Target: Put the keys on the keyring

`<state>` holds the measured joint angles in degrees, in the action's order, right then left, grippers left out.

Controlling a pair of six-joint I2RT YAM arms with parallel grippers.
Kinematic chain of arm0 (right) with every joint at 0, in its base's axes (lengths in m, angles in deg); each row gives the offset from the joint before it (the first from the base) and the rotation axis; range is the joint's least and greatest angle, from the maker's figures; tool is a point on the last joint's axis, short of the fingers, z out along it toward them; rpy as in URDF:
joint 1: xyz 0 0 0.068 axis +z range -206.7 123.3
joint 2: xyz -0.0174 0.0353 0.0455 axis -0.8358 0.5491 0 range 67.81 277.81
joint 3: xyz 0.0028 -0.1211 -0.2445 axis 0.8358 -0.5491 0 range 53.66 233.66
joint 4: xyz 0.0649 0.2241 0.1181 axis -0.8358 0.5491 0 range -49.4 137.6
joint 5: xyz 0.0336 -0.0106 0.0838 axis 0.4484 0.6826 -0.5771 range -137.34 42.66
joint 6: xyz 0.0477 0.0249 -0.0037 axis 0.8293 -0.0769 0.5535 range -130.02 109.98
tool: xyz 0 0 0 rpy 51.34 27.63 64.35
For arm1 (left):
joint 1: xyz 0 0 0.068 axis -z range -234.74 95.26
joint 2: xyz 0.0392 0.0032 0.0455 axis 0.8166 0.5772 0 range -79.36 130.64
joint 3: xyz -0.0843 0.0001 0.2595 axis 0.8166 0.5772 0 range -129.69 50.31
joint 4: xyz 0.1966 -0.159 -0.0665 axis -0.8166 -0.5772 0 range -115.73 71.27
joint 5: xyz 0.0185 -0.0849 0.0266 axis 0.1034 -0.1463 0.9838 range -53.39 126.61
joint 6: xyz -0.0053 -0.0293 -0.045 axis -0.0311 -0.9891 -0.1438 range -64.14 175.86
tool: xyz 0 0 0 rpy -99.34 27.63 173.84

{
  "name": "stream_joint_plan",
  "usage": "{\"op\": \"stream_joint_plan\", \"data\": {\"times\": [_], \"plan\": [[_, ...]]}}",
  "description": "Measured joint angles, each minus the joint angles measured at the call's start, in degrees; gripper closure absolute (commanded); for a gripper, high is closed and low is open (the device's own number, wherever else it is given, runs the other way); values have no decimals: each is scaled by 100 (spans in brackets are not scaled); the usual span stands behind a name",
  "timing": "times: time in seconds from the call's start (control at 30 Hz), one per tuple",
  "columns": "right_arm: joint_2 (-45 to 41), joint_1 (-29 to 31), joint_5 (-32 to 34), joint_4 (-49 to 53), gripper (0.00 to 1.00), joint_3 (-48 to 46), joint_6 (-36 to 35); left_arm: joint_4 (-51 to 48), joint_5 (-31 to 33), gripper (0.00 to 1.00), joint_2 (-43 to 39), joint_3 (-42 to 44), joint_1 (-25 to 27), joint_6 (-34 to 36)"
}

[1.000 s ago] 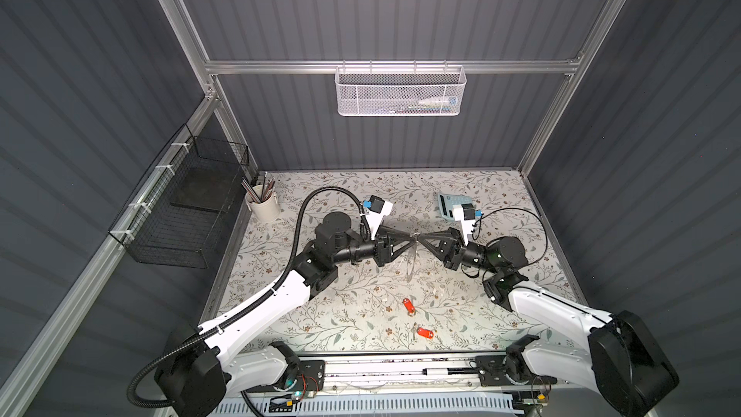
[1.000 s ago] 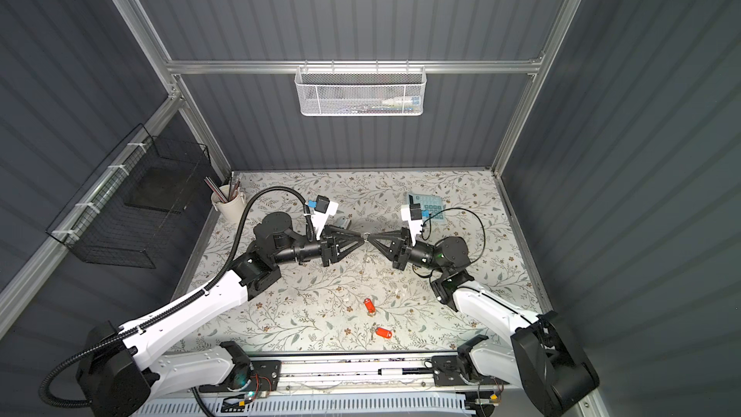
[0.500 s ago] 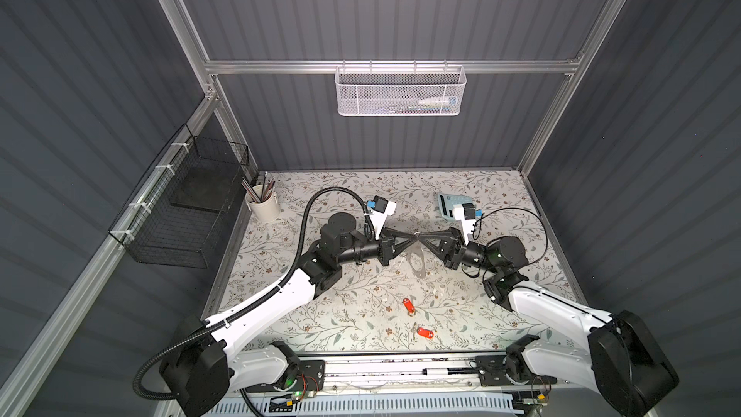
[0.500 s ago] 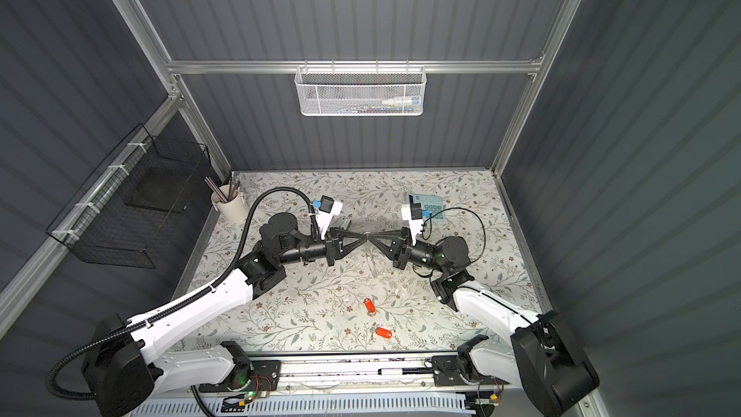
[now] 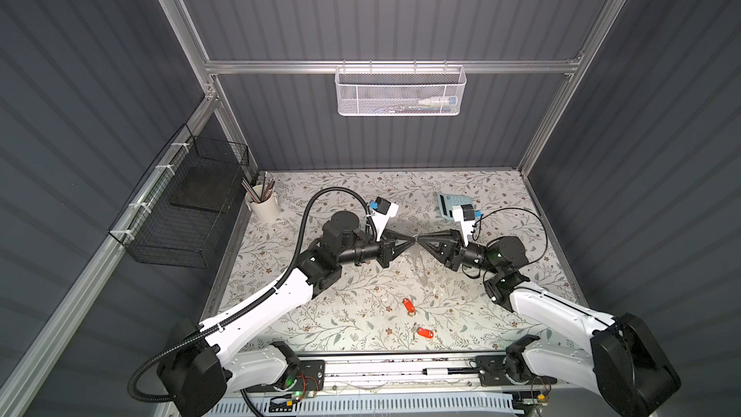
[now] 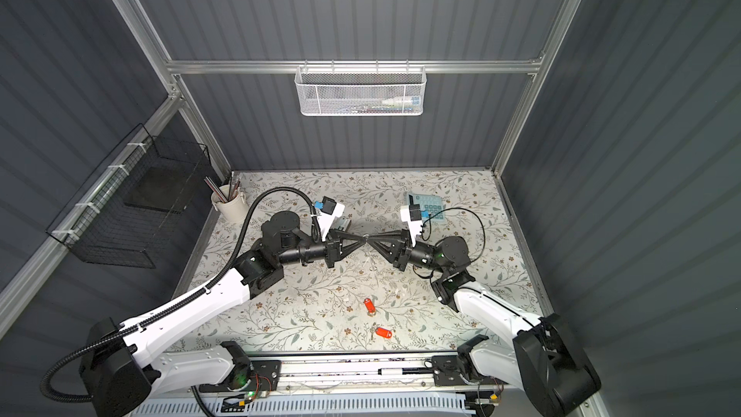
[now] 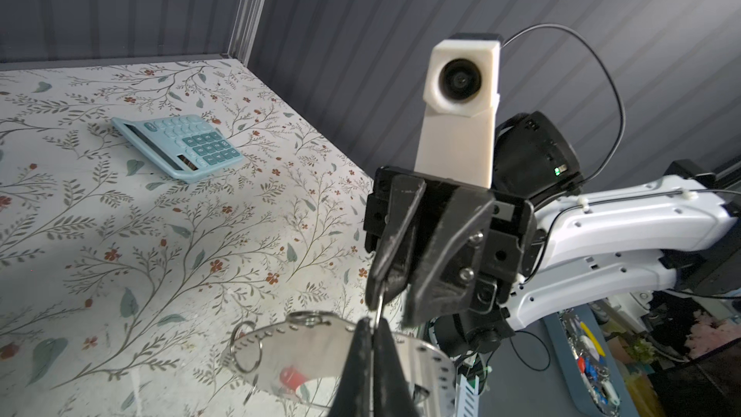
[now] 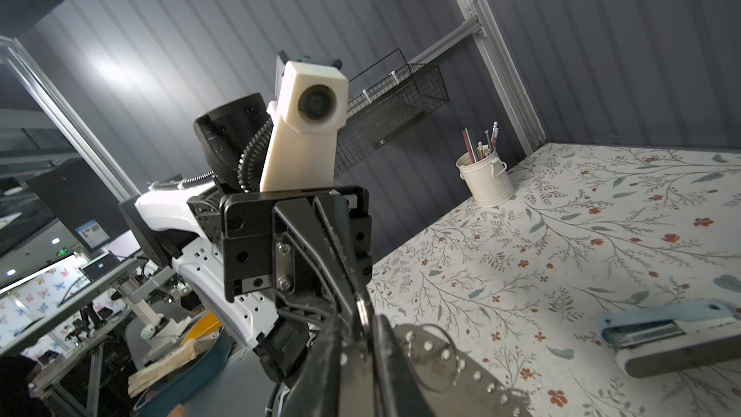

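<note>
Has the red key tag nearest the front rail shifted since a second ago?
No. The red key tag lies at the same spot, judged against the calculator in the same top view.

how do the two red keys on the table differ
The farther key lies roughly front to back; the nearer key lies crosswise. The farther key's metal loop is at its near end; the nearer key's is at its left end in both top views. Both are red-orange and lie loose on the table.
</note>
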<state>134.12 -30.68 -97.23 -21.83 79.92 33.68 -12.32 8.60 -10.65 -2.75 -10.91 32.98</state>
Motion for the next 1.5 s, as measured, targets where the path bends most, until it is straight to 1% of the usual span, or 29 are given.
{"op": "stream_joint_plan", "data": {"times": [0.13,0.37,0.4,0.43,0.47,0.5,0.57,0.67,0.77,0.93,1.1,1.23,1.3,1.33,1.5], "plan": [[-59,-160,-160,-9,61,22,87,-588,109,100,-22,-175,0,332],[-195,-240,-249,254,56,76,15,-1563,166,100,37,-737,0,831],[-251,-243,-249,299,53,76,-11,-1690,175,100,76,-863,0,898],[-297,-240,-245,334,48,76,-33,-1799,192,100,109,-970,0,949],[-345,-240,-236,378,41,76,-79,-1921,210,100,151,-1088,0,1012],[-387,-240,-201,417,36,76,-129,-2028,223,100,190,-1185,0,1064],[-479,-243,-83,520,34,59,-203,-2221,275,100,275,-1353,0,1161],[-691,-243,133,835,28,-31,-358,-2490,372,100,400,-1510,0,1292],[-981,-243,393,1263,27,-155,-555,-2723,428,100,498,-1589,0,1436],[-1226,-243,595,1921,31,-179,-824,-2938,444,100,516,-1613,-4,1670],[-1189,-243,603,2247,30,-179,-916,-2566,426,100,389,-1384,-4,1729],[-1132,-243,664,2365,16,-179,-942,-1871,538,100,114,-813,-4,1762],[-1137,-243,765,2426,5,-177,-988,-1394,691,100,0,-431,-4,1832],[-1141,-240,822,2459,1,-177,-988,-1176,789,100,-26,-264,-2,1867],[-1281,-243,1303,2763,1,-188,-1056,111,1329,100,-44,684,42,2223]]}}
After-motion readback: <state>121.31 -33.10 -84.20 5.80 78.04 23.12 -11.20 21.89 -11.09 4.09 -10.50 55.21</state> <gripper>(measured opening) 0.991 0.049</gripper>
